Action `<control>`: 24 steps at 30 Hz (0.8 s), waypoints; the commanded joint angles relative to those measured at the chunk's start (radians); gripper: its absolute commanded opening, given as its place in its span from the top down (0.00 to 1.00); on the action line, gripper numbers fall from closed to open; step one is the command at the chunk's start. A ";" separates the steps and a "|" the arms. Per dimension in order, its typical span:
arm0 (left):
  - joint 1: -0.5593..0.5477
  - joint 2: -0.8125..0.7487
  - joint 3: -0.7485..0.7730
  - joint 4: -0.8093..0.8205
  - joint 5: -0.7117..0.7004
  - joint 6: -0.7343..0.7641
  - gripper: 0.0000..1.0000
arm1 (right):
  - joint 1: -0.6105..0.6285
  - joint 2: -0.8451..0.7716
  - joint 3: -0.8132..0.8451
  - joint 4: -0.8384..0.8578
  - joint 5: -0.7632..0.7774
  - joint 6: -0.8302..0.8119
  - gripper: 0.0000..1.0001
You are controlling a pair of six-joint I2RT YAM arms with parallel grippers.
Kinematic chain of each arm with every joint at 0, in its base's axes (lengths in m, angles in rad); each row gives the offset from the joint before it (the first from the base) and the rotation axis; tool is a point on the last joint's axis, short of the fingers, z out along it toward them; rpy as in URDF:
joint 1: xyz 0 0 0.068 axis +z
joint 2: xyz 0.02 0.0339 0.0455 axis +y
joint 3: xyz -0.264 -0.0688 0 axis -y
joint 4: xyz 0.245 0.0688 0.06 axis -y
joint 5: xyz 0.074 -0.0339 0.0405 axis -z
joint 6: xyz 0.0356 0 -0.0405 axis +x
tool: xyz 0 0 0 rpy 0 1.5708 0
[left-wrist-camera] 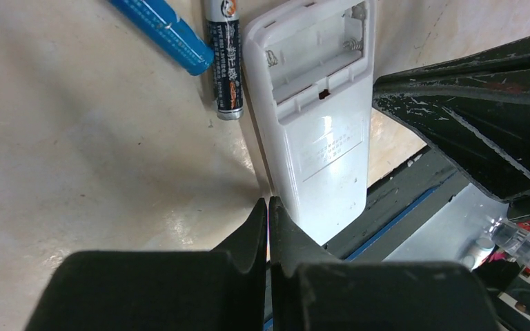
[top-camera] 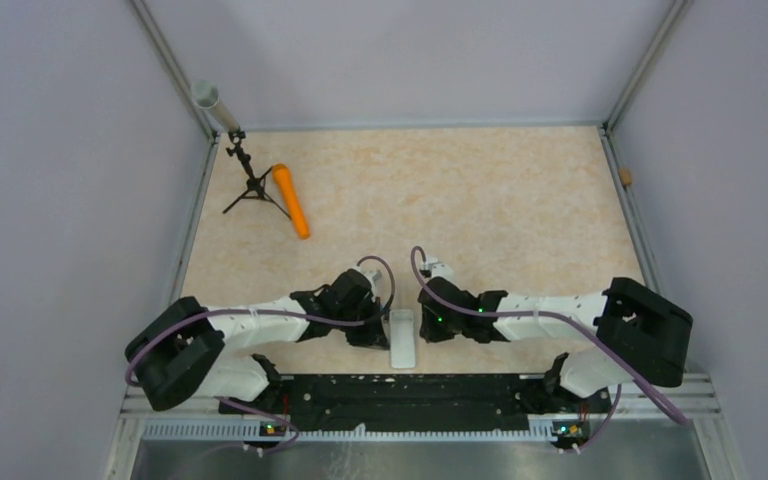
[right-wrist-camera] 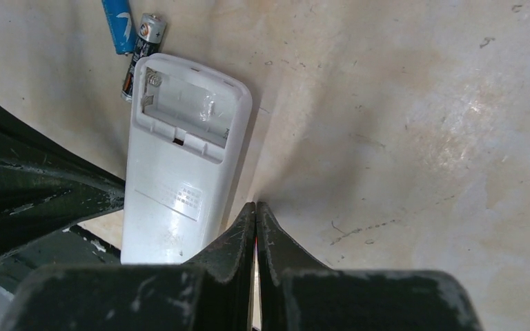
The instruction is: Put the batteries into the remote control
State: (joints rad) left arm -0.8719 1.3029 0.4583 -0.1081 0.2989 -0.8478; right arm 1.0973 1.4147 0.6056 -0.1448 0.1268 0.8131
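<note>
**Task items.** The remote control lies flat on the surface, close to the near edge and between the two arms. Its plain white back faces up. The battery recess is uncovered and holds no cells, and a spring contact shows at its far corner. The recess end points away from the arm bases. The other end reaches the black rail that runs along the near edge.

Both batteries lie loose on the surface at the recess end, on the left arm's side. The dark battery runs roughly parallel to the remote's long edge, just beside it. I cannot tell whether the two touch. The blue battery lies at an angle on the outer side of the dark one, with its end close against it. Neither cell can be made out from overhead.

**Left pincer**. The fingers are pressed together with nothing between them. The tip sits low, just beside the remote's long edge near its rail end. Contact cannot be confirmed.

**Right pincer**. This one is also closed on nothing. Its tip sits just beside the opposite long edge of the remote, and again contact cannot be confirmed.

**Other items.** An orange cylinder lies at the far left of the surface, beside a small black tripod. A grey tube is mounted on top of the tripod. All three are well apart from the remote.
</note>
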 commanded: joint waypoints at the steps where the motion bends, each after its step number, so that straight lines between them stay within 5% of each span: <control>1: -0.006 -0.018 0.030 0.045 -0.013 -0.015 1.00 | 0.007 -0.013 0.031 -0.093 0.051 -0.025 1.00; 6: -0.006 -0.077 0.051 -0.026 -0.073 -0.004 0.99 | 0.007 -0.059 0.074 -0.140 0.071 -0.065 1.00; 9: -0.004 -0.126 0.064 -0.088 -0.129 0.009 0.90 | 0.006 -0.080 0.117 -0.167 0.081 -0.104 0.99; 13: -0.003 -0.200 0.079 -0.170 -0.208 0.026 0.84 | 0.006 -0.079 0.191 -0.198 0.088 -0.158 0.81; 18: 0.007 -0.288 0.101 -0.270 -0.317 0.031 0.61 | 0.000 -0.033 0.298 -0.223 0.071 -0.230 0.73; 24: 0.036 -0.394 0.086 -0.311 -0.428 0.020 0.48 | -0.013 0.062 0.400 -0.222 0.022 -0.292 0.65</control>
State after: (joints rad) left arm -0.8566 0.9760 0.5240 -0.3710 -0.0113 -0.8299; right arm 1.0946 1.4174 0.9291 -0.3569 0.1791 0.5915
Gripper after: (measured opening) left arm 0.484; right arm 0.332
